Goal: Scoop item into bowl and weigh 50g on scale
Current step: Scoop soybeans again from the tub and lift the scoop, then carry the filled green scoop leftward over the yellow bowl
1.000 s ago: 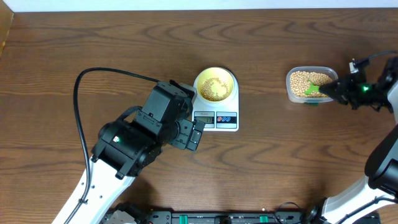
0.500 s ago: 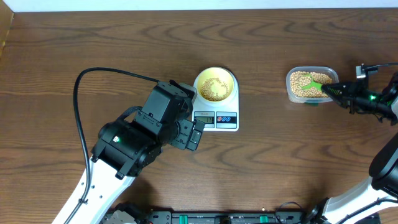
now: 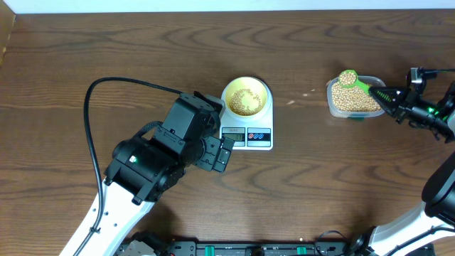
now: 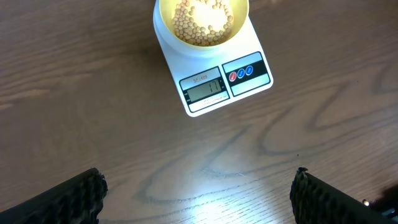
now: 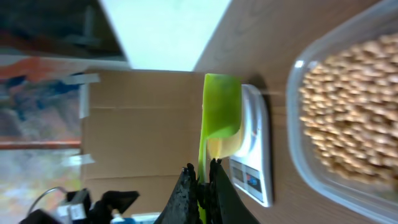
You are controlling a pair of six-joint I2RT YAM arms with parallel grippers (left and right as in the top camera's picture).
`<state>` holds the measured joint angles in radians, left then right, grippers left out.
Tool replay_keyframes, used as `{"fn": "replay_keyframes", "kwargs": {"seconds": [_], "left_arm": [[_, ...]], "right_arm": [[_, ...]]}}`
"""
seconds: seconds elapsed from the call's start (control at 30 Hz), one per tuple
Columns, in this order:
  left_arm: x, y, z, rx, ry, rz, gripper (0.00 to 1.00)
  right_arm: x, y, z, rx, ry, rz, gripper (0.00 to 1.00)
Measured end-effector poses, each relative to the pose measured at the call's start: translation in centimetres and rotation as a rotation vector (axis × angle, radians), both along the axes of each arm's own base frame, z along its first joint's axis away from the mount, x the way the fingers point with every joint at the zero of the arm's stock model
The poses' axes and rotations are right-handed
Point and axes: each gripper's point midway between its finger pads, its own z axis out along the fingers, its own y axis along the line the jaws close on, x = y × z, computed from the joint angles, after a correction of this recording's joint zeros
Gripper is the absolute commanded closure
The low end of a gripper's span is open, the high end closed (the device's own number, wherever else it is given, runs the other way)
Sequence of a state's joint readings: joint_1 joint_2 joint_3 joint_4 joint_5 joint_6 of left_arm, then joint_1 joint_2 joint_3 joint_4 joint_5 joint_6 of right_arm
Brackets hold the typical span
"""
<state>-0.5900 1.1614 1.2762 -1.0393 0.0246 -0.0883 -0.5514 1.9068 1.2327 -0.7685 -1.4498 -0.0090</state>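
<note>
**Desk:** Left to right, what do we have?

**Photographer:** The left gripper (image 4: pixel 199 196) hangs idle near the scale (image 3: pixel 247 136), jaws spread wide, holding nothing. The bowl (image 3: pixel 266 91) sits on the scale with a thin layer of beans (image 3: pixel 245 99) inside. At far right, the right gripper (image 5: pixel 202 180) is pinched shut on a green scoop (image 3: pixel 348 78), which is loaded and poised at the clear tub's (image 3: pixel 329 99) rim.

**Desk:** How far along?

**Photographer:** Partway, by my reading. Some beans are already in the bowl, and this scoopful has yet to cross over. I can't read the display surely, so I can't say how close it is to 50g.

**Desk:** Counts?

**Photographer:** One bowl, one scale, one tub, one scoop and two grippers. The beans are too many to count.
</note>
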Motion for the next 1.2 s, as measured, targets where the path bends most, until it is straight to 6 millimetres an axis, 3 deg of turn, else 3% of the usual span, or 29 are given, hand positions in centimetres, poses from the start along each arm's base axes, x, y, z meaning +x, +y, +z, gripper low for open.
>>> {"fn": "replay_keyframes", "kwargs": {"seconds": [0.2,0.33,0.83,1.2], "left_arm": [[0.0,0.0,0.0,0.000,0.000,0.000,0.03],[0.0,0.0,0.0,0.000,0.000,0.000,0.03],[0.0,0.0,0.0,0.000,0.000,0.000,0.03],[0.0,0.0,0.0,0.000,0.000,0.000,0.03]], "right_arm": [[-0.2,0.8,0.8,0.061,0.001,0.018,0.99],[-0.2,2.5,1.0,0.074,0.003,0.063,0.99],[0.1,12.8,1.5,0.040,-0.105,0.344,0.99],[1.7,18.4,3.4,0.005,-0.252,0.488,0.99]]}}
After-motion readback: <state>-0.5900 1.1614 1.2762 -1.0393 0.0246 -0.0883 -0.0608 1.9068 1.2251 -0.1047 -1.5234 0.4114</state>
